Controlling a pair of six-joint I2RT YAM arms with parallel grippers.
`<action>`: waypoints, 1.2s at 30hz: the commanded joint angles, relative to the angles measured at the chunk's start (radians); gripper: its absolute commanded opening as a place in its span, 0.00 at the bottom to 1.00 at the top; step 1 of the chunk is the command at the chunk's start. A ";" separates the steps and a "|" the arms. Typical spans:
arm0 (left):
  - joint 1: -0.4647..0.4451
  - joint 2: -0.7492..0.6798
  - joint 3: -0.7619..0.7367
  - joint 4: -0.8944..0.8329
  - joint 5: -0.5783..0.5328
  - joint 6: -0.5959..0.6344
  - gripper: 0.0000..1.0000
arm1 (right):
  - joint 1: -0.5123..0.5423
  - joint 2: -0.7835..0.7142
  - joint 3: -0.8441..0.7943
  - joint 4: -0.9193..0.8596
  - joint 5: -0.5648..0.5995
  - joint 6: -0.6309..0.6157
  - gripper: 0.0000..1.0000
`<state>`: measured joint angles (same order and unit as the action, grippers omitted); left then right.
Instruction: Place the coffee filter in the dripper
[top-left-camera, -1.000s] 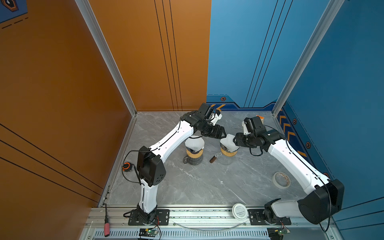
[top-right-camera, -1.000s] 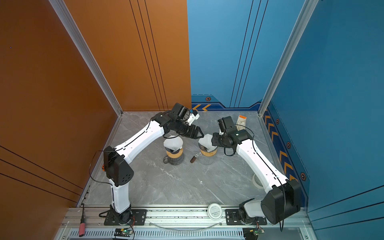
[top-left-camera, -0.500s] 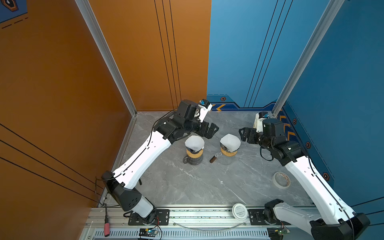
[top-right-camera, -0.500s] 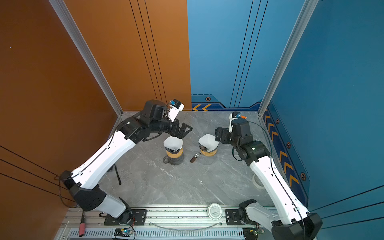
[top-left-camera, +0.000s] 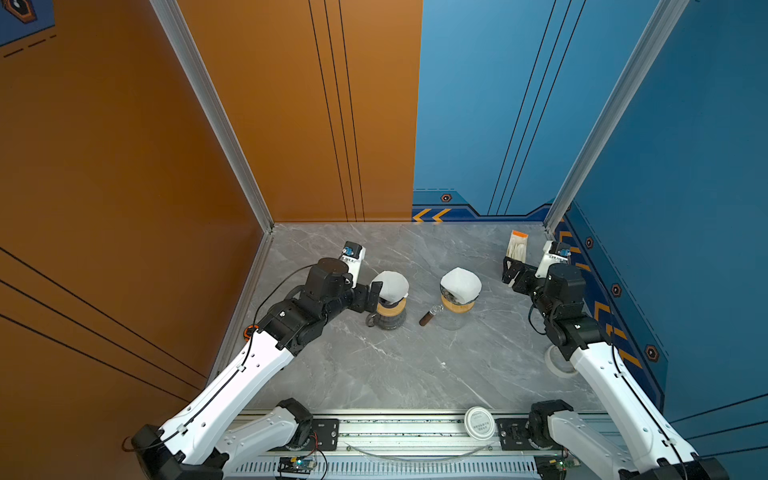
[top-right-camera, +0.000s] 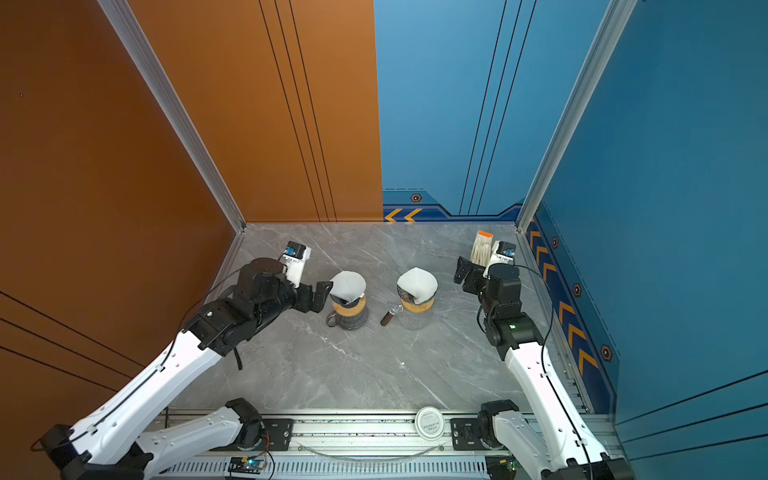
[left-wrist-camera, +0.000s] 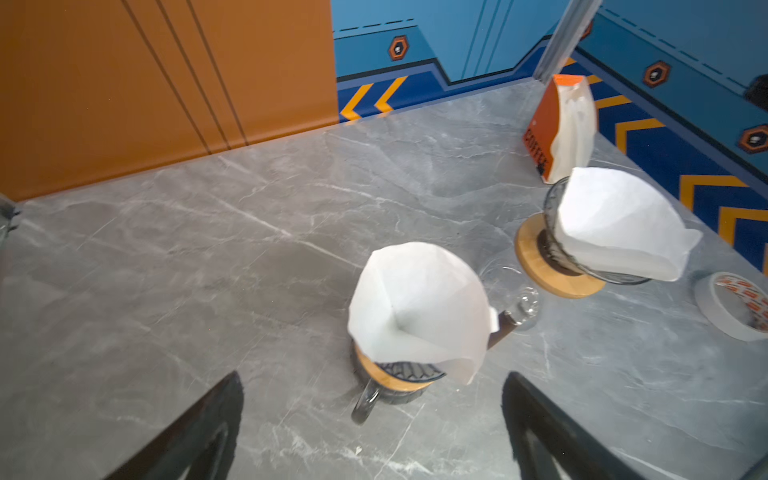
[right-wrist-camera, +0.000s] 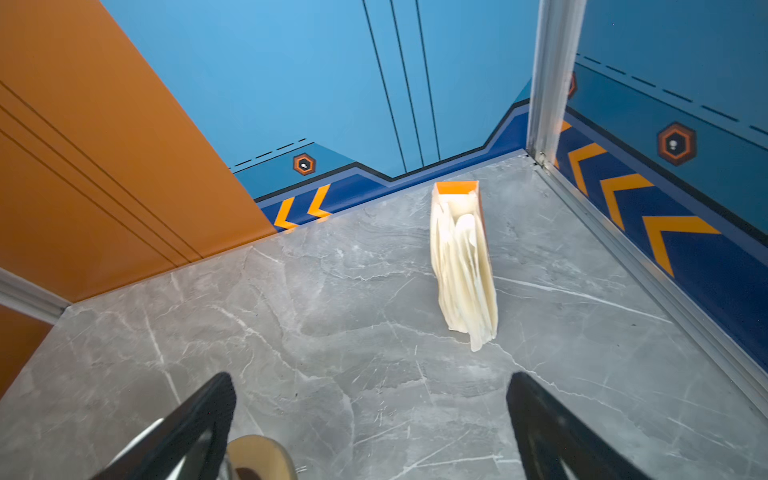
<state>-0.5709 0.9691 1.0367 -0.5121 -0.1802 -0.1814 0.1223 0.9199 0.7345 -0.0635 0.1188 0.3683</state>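
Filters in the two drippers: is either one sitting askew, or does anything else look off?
Both sit lopsided. The right-side filter leans well over, its edge hanging past the rim of the right-side dripper instead of lining the cone. The left-side filter is opened, but one flap droops over the left-side dripper. Nothing looks spilled or torn.

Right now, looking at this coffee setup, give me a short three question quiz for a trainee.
1. True or false: the left dripper and the right dripper each hold a white coffee filter.
2. Where does the orange filter box stand? A. far right corner; B. between the drippers; C. front rail.
3. Fill in: the left gripper and right gripper are both ____.
Key: 1 true; 2 A; 3 open.
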 joint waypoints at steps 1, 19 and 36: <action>0.045 -0.097 -0.121 0.069 -0.128 -0.056 0.98 | -0.019 -0.029 -0.102 0.206 0.080 -0.038 1.00; 0.383 -0.053 -0.599 0.668 -0.177 0.022 0.98 | -0.038 0.239 -0.442 0.725 0.116 -0.224 1.00; 0.448 0.332 -0.736 1.300 -0.253 0.162 0.98 | -0.102 0.652 -0.508 1.293 0.043 -0.282 1.00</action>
<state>-0.1352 1.2682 0.2981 0.6209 -0.4599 -0.0753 0.0250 1.5307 0.2550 1.0405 0.1799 0.0925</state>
